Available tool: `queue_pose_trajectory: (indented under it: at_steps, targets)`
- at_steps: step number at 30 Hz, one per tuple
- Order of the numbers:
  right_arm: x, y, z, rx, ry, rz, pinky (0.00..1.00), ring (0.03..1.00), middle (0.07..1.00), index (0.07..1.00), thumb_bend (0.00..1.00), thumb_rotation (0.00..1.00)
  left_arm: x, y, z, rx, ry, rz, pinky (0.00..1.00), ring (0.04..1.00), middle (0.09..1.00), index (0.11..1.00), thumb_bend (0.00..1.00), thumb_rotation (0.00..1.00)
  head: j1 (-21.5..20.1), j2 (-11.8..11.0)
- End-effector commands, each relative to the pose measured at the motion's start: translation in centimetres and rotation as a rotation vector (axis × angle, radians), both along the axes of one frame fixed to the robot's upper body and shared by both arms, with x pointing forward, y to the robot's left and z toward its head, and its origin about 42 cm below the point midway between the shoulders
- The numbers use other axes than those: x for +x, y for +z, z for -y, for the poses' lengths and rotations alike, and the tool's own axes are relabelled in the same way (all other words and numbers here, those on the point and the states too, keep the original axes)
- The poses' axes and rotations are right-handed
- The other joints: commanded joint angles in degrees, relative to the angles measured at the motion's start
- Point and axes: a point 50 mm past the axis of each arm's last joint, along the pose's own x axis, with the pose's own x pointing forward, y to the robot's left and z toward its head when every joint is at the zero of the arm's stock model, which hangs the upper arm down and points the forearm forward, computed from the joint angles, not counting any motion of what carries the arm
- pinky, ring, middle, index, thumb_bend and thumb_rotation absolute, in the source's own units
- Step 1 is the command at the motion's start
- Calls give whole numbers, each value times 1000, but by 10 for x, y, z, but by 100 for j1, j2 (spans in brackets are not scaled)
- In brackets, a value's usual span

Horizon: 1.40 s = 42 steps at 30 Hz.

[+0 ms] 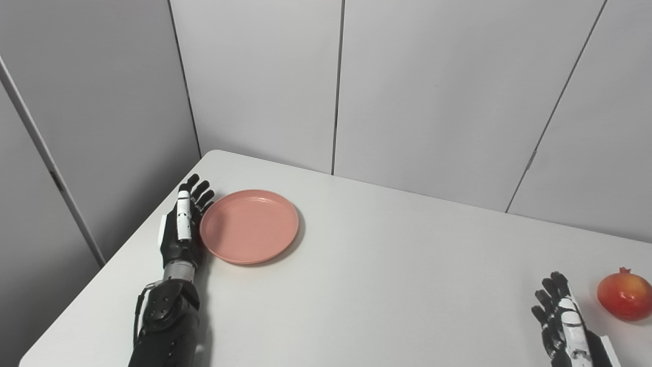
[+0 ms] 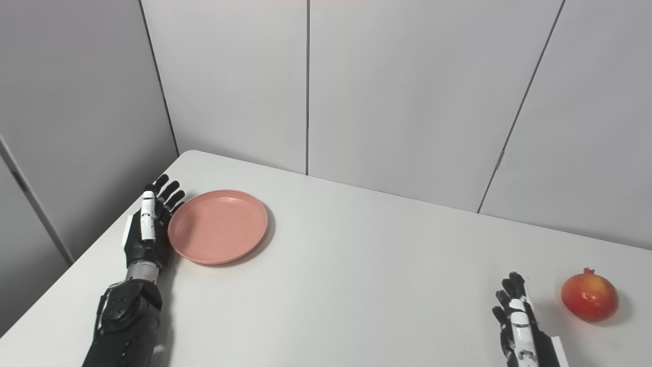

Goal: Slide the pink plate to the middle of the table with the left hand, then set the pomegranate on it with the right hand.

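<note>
a: where is the round pink plastic plate [image 1: 249, 226] sitting?
b: far left on the white table [image 1: 387, 265], the left hand [image 1: 182, 224] lying flat-fingered against its rim.
a: and the right hand [image 2: 517, 318]?
b: resting spread and empty near the red pomegranate [image 2: 590, 295], whose shadow side only the right eye view is showing whole.

white table [image 1: 387, 285] | grey panelled wall [image 1: 433, 92] behind, seams vertical

No legible text, label, brand mark, number or sign appears in either view. The pink plate [image 1: 249, 226] at 9 o'clock, the pomegranate [image 1: 624, 296] at 4 o'clock, the tabletop [image 1: 387, 265] and the wall panels [image 1: 438, 92] at 12 o'clock carry no markings. The white covers on both hands show no readable print.
</note>
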Motion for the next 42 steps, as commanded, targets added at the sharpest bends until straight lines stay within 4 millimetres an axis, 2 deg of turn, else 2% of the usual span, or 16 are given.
queue_pose_trajectory:
  at_steps: [1, 5, 8, 19, 23, 33, 36, 42]
  targets:
    - [2, 13, -1, 5, 1, 59, 1000, 1000, 1000, 1000, 78, 1000, 8, 6, 12, 0, -18, -5, 913, 905, 901, 894, 370, 1000, -7, 0]
    - [2, 13, -2, 16, 4, 51, 1000, 1000, 1000, 1000, 88, 1000, 11, 5, 22, -11, -37, -16, 909, 898, 895, 888, 355, 1000, -37, 0]
    - [2, 12, -2, 14, 5, 50, 1000, 1000, 1000, 1000, 91, 1000, 13, 4, 27, -15, -55, -17, 915, 898, 896, 882, 399, 1000, -50, 4]
    - [2, 11, -4, 9, 8, 54, 1000, 1000, 1000, 1000, 80, 1000, 19, 1, 42, 6, -95, -20, 894, 886, 890, 880, 388, 1000, -99, 21]
    - [2, 11, -5, 7, 4, 56, 1000, 1000, 1000, 1000, 86, 1000, 20, -1, 48, 13, -101, -31, 870, 862, 864, 853, 408, 1000, -135, 36]
    - [2, 9, -5, 20, 9, 49, 1000, 1000, 1000, 1000, 101, 1000, 18, 2, 81, 11, -181, -47, 870, 867, 875, 863, 402, 1000, -178, 58]
    - [2, 9, -6, 20, 9, 49, 1000, 1000, 1000, 1000, 106, 1000, 19, 2, 91, 11, -200, -56, 859, 857, 859, 843, 392, 1000, -205, 69]
    - [2, 9, -6, 15, 13, 50, 1000, 1000, 1000, 1000, 119, 1000, 17, 1, 101, 15, -238, -65, 874, 864, 867, 846, 403, 1000, -229, 90]
